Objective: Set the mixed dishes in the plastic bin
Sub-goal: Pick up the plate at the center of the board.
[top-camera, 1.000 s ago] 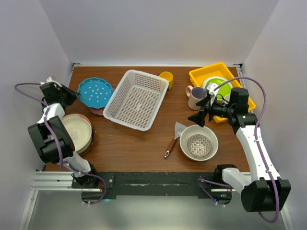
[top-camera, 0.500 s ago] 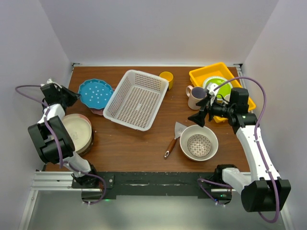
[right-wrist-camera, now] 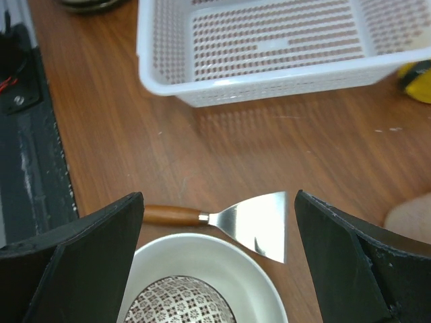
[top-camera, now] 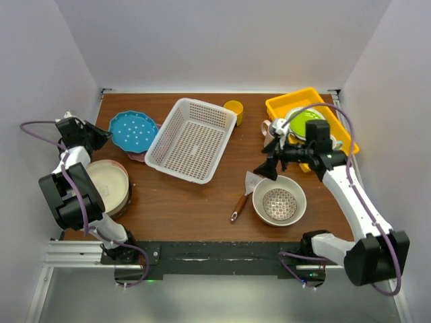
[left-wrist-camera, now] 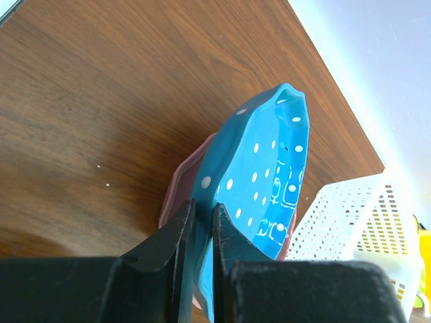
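1. The plastic bin [top-camera: 163, 138] lay mid-table, with the blue plate [top-camera: 134, 130] just to its left, on the left gripper's [top-camera: 100, 138] side.
2. The large cream bowl [right-wrist-camera: 202, 250] sat under the right gripper [right-wrist-camera: 217, 198], whose jaws gaped wide and held nothing.
3. Only the left wrist view showed the narrow jaws pinching the plate's rim.

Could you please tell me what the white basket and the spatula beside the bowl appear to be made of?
White basket: likely moulded plastic, matte, with uniform perforated walls. Spatula: shiny metal blade showing reflections; glossy brown handle, probably wood.
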Robot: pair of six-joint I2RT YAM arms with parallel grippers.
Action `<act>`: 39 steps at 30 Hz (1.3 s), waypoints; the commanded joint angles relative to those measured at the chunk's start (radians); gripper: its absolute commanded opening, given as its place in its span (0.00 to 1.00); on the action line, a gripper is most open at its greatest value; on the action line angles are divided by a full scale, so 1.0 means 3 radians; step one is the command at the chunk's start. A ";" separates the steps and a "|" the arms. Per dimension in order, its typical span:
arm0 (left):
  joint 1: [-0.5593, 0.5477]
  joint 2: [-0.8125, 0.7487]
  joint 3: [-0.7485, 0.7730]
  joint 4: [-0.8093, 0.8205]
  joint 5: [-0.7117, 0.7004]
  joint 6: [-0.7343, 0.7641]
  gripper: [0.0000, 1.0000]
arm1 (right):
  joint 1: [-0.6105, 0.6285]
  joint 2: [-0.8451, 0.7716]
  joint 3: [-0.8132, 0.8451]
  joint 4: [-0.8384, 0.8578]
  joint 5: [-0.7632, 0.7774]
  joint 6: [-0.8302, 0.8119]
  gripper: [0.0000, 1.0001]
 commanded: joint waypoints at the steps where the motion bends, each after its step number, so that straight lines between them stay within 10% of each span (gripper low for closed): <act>1: 0.0036 -0.0246 0.0120 0.0448 0.0229 -0.0285 0.00 | 0.0484 0.0321 0.0422 -0.0138 0.0243 -0.0149 0.98; 18: 0.0062 -0.0215 0.0049 0.0494 0.0336 -0.0439 0.00 | 0.3097 0.3087 0.3432 0.0413 0.3039 -0.0150 0.98; 39: 0.0072 -0.0302 -0.0109 0.0535 0.0423 -0.0480 0.00 | 0.3389 0.5199 0.5101 0.2019 0.4073 -0.0379 0.86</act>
